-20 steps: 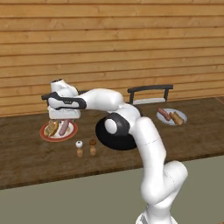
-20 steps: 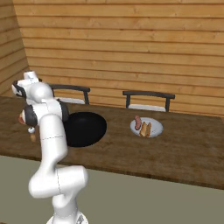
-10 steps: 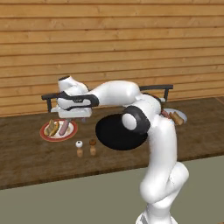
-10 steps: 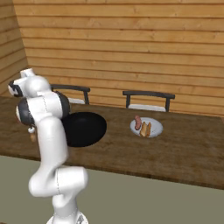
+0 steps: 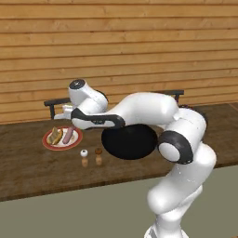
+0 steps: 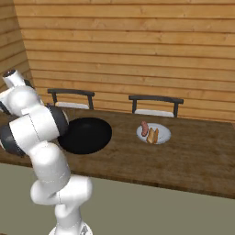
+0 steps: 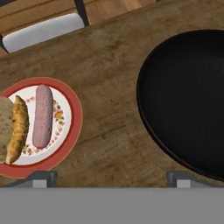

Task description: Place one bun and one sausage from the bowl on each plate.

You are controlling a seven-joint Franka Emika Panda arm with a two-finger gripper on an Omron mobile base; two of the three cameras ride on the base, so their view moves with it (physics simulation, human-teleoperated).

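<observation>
Gripper (image 7: 109, 177) wide open, holding nothing, above table (image 7: 109, 87) between plate (image 7: 72, 127) and bowl (image 7: 183, 100); sausage (image 7: 43, 116) and bun (image 7: 17, 129) lie side by side on plate; bowl just beside plate.

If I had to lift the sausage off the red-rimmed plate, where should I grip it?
Grip the sausage across its middle, coming straight down with fingers either side of its width. It lies flat on the plate, close beside the bun, so that side looks tight.
</observation>
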